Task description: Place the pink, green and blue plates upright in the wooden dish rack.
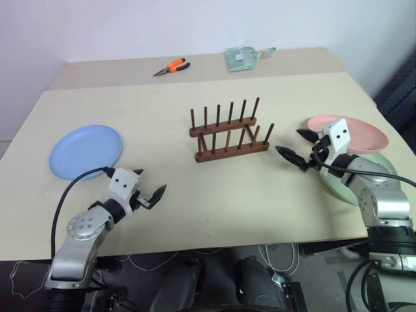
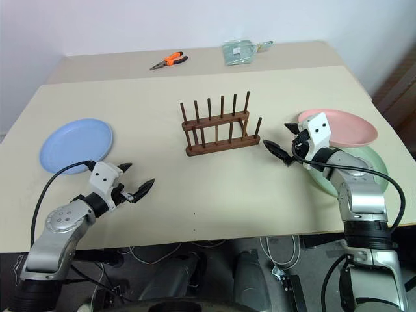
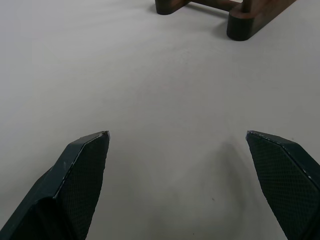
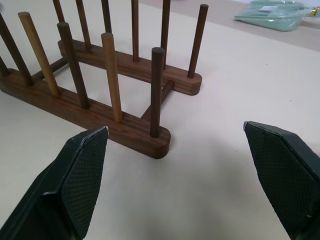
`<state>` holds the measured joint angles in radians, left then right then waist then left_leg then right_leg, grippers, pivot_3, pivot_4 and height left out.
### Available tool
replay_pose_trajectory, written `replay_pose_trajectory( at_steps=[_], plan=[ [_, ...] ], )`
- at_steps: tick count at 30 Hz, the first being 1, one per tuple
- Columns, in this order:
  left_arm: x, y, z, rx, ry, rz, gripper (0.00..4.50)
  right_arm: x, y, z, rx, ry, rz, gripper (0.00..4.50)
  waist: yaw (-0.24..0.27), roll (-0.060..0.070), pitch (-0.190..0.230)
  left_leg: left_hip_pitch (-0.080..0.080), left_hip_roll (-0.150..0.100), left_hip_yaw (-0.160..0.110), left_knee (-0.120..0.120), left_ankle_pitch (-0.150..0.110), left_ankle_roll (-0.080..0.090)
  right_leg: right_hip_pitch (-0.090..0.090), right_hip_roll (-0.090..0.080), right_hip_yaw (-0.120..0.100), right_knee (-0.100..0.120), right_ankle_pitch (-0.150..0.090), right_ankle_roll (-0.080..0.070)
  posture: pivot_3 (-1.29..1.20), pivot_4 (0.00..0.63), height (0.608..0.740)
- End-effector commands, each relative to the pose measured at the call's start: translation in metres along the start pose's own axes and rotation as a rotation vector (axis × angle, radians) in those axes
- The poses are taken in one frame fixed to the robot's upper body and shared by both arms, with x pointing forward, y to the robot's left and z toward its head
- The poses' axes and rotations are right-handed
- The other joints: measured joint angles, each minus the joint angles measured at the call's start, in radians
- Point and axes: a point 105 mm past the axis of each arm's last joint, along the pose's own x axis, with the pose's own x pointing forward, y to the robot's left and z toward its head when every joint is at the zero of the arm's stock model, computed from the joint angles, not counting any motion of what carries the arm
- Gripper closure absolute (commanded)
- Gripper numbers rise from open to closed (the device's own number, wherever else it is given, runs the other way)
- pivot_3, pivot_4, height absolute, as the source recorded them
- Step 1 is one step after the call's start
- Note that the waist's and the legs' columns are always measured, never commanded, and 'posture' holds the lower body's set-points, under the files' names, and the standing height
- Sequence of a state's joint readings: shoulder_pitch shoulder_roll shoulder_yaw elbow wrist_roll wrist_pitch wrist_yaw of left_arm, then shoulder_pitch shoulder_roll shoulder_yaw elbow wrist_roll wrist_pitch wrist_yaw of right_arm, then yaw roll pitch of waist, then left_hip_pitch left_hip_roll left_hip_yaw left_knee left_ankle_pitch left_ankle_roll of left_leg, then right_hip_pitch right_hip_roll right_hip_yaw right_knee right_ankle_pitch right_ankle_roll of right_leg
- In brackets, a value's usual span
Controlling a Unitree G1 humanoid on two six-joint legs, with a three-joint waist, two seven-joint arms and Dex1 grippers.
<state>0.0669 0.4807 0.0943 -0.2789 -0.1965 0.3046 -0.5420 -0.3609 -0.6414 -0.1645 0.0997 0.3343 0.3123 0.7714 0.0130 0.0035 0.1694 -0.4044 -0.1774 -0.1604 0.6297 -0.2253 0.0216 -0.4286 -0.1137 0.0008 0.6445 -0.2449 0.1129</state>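
Note:
The wooden dish rack [image 1: 231, 133] stands empty in the middle of the table, its pegs upright. A blue plate [image 1: 86, 151] lies flat at the left. On the right the pink plate [image 1: 354, 132] rests just behind the green plate [image 1: 383, 168]. My left gripper [image 1: 149, 183] hovers open over bare table, to the right of the blue plate and toward the front edge. My right gripper [image 1: 294, 145] is open too, between the rack's right end and the pink plate. In the right wrist view the rack [image 4: 125, 75] is close ahead of the open fingers [image 4: 75, 180].
Orange-handled pliers [image 1: 172, 65] and a pale green packet [image 1: 242, 58] lie on the far table section. The table's front edge [image 1: 214, 244] runs beneath both arms. A black cable [image 1: 71, 188] loops from the left wrist.

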Motion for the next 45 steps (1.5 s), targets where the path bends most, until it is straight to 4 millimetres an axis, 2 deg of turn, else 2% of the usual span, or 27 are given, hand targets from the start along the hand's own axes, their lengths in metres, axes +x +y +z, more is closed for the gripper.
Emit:
replay_pose_trajectory(
  at_steps=[1, 9, 16, 20, 24, 26, 33, 36, 41, 42, 45],
  plan=[
    [-0.001, 0.002, 0.011, 0.028, -0.032, 0.008, 0.0, 0.005, 0.002, 0.013, -0.049, -0.05, 0.0, 0.05, 0.0, 0.0, 0.0, 0.0, 0.0, 0.0, 0.0, 0.0, 0.0, 0.0, 0.0, 0.0, 0.0, 0.0, 0.0, 0.0, 0.15, 0.74],
    [0.006, -0.005, 0.013, 0.009, -0.043, -0.044, 0.0, 0.009, 0.011, 0.004, -0.077, 0.003, 0.053, 0.05, 0.0, 0.0, 0.0, 0.0, 0.0, 0.0, 0.0, 0.0, 0.0, 0.0, 0.0, 0.0, 0.0, 0.0, 0.0, 0.0, 0.15, 0.74],
    [0.031, -0.016, 0.022, 0.03, -0.046, -0.197, 0.0, 0.0, 0.026, 0.0, -0.105, 0.031, 0.059, 0.05, 0.003, 0.0, 0.0, -0.001, 0.0, 0.0, 0.0, 0.0, 0.0, 0.0, 0.0, 0.0, 0.0, 0.0, 0.0, 0.0, 0.15, 0.74],
    [0.059, -0.025, 0.03, 0.032, -0.067, -0.323, 0.0, -0.005, 0.033, -0.002, -0.115, 0.034, 0.037, 0.05, 0.001, 0.0, 0.0, -0.001, 0.0, -0.001, 0.001, 0.0, 0.0, 0.0, 0.0, -0.001, 0.0, 0.0, 0.0, 0.0, 0.15, 0.74],
    [0.102, -0.035, 0.029, 0.053, -0.021, -0.45, 0.0, -0.015, 0.035, -0.002, -0.112, 0.025, -0.021, 0.05, 0.006, -0.001, 0.0, -0.001, 0.0, -0.001, 0.002, 0.0, 0.0, 0.0, 0.0, -0.001, 0.0, 0.0, 0.0, 0.0, 0.15, 0.74],
    [0.113, -0.041, 0.034, 0.025, -0.027, -0.507, 0.0, -0.019, 0.037, -0.002, -0.108, 0.024, -0.04, 0.05, 0.003, -0.002, 0.001, -0.002, 0.0, -0.001, 0.002, 0.0, 0.0, 0.0, 0.0, -0.001, -0.001, 0.0, 0.0, 0.0, 0.15, 0.74],
    [0.135, -0.059, 0.028, 0.063, 0.017, -0.613, 0.0, -0.034, 0.042, -0.005, -0.103, 0.036, -0.099, 0.05, 0.002, -0.002, 0.0, -0.002, -0.001, -0.001, 0.002, 0.0, 0.0, 0.0, 0.0, -0.001, -0.001, 0.0, 0.001, 0.0, 0.15, 0.74],
    [0.138, -0.061, 0.028, 0.079, 0.015, -0.623, 0.9, -0.036, 0.043, -0.007, -0.102, 0.038, -0.108, 0.0, 0.002, -0.002, 0.0, -0.002, -0.001, -0.001, 0.003, 0.0, 0.001, 0.001, 0.0, -0.001, -0.001, 0.0, 0.001, 0.0, 0.15, 0.74],
    [0.134, -0.061, 0.023, 0.136, 0.018, -0.644, 3.39, -0.037, 0.042, -0.009, -0.105, 0.045, -0.112, 0.0, 0.001, -0.002, 0.0, -0.002, -0.001, -0.001, 0.003, 0.0, 0.001, 0.001, 0.0, -0.001, -0.001, 0.0, 0.002, 0.0, 0.15, 0.74],
    [0.131, -0.062, 0.022, 0.149, 0.014, -0.657, 3.7, -0.038, 0.042, -0.009, -0.106, 0.048, -0.111, 0.0, 0.001, -0.002, 0.0, -0.002, -0.001, -0.001, 0.003, 0.0, 0.001, 0.001, 0.0, -0.001, -0.001, 0.0, 0.002, 0.0, 0.15, 0.74],
    [0.123, -0.062, 0.024, 0.159, -0.02, -0.681, 3.72, -0.04, 0.039, -0.012, -0.115, 0.067, -0.107, 0.0, -0.002, -0.002, 0.0, -0.001, -0.001, -0.001, 0.003, 0.0, 0.001, 0.001, 0.0, -0.001, -0.001, 0.0, 0.002, 0.0, 0.15, 0.74]
  ],
)
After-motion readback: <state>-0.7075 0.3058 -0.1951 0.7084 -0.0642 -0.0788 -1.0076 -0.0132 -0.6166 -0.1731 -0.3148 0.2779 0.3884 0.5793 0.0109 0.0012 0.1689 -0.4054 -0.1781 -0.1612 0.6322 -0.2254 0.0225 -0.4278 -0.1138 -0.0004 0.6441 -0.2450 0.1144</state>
